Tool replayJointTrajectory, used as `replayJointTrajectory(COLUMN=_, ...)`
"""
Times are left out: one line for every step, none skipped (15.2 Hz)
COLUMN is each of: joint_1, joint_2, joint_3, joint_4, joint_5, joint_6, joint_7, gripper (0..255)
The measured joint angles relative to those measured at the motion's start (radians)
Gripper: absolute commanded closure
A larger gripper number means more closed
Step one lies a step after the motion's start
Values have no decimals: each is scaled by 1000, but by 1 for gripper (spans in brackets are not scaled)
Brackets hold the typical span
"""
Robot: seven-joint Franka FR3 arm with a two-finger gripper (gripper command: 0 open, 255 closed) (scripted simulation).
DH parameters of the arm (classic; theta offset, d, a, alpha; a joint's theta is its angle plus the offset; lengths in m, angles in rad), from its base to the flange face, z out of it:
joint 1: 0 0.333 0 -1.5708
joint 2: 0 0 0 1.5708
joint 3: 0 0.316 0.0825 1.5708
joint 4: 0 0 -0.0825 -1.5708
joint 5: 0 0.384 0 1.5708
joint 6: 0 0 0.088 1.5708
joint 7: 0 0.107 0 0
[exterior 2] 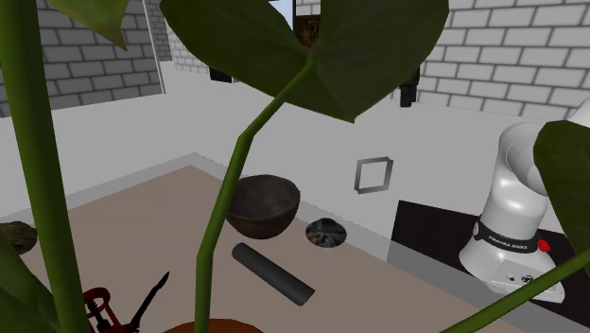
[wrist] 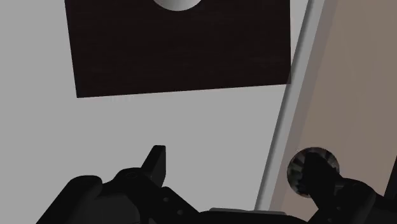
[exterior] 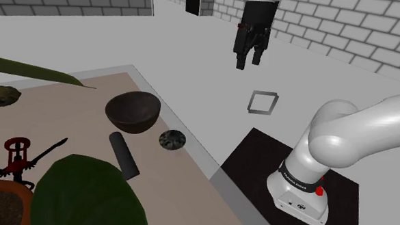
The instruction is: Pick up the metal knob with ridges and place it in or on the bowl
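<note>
**Claw open in the air off the table, knob on the table beside the bowl**

I read the shoulder view from its left. A plant [exterior: 85,198] with broad green leaves covers the near corner of the table [exterior: 76,123], and its brown pot [exterior: 2,211] sits at the picture's edge. Just beside the pot stands a red tool [exterior: 17,154] with dark arms; I cannot tell exactly what it is. Next comes a dark cylinder [exterior: 123,155], lying on its side on the brownish tabletop.

Past the cylinder is the bowl [exterior: 132,117], dark and upright, with nothing in it that I can see. The knob [exterior: 171,139] is a small round ridged disc in mottled grey. It lies flat on the table, near the bowl but not touching it, and close to the table's pale edge. The second exterior view shows the same order: cylinder [exterior 2: 272,274], bowl [exterior 2: 262,213], knob [exterior 2: 325,233].

Beyond the table edge, grey floor [exterior: 211,87] carries a thin square outline [exterior: 262,103]. Above that hangs the claw [exterior: 249,63], high up and well apart from the knob. Its two fingers stand apart and hold nothing. The wrist view confirms the gap in the claw [wrist: 238,170], with the knob [wrist: 298,167] far below, partly hidden behind one finger.

At the far right the white arm [exterior: 350,127] rises from the dark stand [exterior: 251,154].
</note>
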State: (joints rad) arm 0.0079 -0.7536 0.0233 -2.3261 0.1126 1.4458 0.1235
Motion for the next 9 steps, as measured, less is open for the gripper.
replayJointTrajectory(joint_1=0, joint_2=0, joint_3=0, joint_4=0, joint_5=0, joint_6=0, joint_7=0, gripper=0)
replayJointTrajectory(joint_1=2, joint_2=1, joint_3=7, joint_4=-12, joint_5=3, joint_6=15, joint_7=4, gripper=0)
replayJointTrajectory(joint_1=8, joint_2=8, joint_3=22, joint_4=-23, joint_5=12, joint_6=39, joint_7=15, gripper=0)
replayJointTrajectory(joint_1=13, joint_2=15, joint_3=37, joint_4=-35, joint_5=19, joint_6=64, joint_7=26, gripper=0)
replayJointTrajectory(joint_1=17, joint_2=30, joint_3=50, joint_4=-50, joint_5=24, joint_6=99, joint_7=32, gripper=0)
replayJointTrajectory(joint_1=21, joint_2=40, joint_3=63, joint_4=-66, joint_5=29, joint_6=131, joint_7=39, gripper=0)
replayJointTrajectory(joint_1=27, joint_2=49, joint_3=80, joint_4=-88, joint_5=36, joint_6=168, joint_7=49, gripper=0)
replayJointTrajectory(joint_1=33, joint_2=72, joint_3=99, joint_4=-93, joint_5=43, joint_6=203, joint_7=61, gripper=0)
replayJointTrajectory(joint_1=38, joint_2=84, joint_3=116, joint_4=-106, joint_5=50, joint_6=236, joint_7=72, gripper=0)
